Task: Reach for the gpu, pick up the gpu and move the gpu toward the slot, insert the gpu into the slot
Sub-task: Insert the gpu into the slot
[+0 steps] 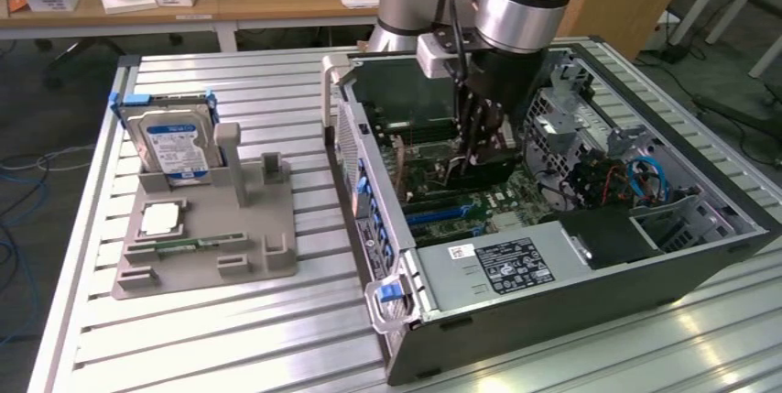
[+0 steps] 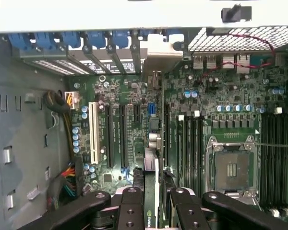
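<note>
Seen from the exterior view, the arm reaches down into the open computer case (image 1: 550,306), which lies on its side so that the motherboard (image 1: 495,205) faces up. The gripper (image 1: 479,150) is clamped on the gpu (image 1: 486,171) and holds it on edge just above the board, presumably so its connector points down at a slot. The hard drive (image 1: 171,141) stands in the grey holder (image 1: 208,246), well apart.

In the wrist view the gripper (image 2: 156,199) pinches the gpu (image 2: 156,175) edge-on between its fingers (image 2: 132,203). The card runs parallel to the long expansion slots (image 2: 108,139). Whether it touches one, I cannot tell.
</note>
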Robot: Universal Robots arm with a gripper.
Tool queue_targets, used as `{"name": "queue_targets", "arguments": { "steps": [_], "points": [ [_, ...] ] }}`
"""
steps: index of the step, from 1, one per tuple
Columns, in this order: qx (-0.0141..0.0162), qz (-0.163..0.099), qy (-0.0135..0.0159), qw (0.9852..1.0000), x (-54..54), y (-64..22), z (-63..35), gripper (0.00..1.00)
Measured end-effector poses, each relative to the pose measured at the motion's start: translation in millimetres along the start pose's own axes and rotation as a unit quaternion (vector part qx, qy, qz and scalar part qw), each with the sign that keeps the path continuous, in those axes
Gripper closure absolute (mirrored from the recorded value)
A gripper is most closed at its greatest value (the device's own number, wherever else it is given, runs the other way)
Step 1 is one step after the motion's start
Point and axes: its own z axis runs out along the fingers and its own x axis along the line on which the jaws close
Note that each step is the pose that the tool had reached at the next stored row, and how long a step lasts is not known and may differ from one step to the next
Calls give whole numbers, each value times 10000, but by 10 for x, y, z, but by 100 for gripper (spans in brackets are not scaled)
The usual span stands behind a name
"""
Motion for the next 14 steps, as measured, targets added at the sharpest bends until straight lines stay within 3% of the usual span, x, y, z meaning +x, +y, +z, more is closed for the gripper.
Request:
{"name": "queue_targets", "arguments": {
  "steps": [14],
  "points": [
    [1, -1, 0, 10000, 65, 41, 198, 74]
  ]
}}
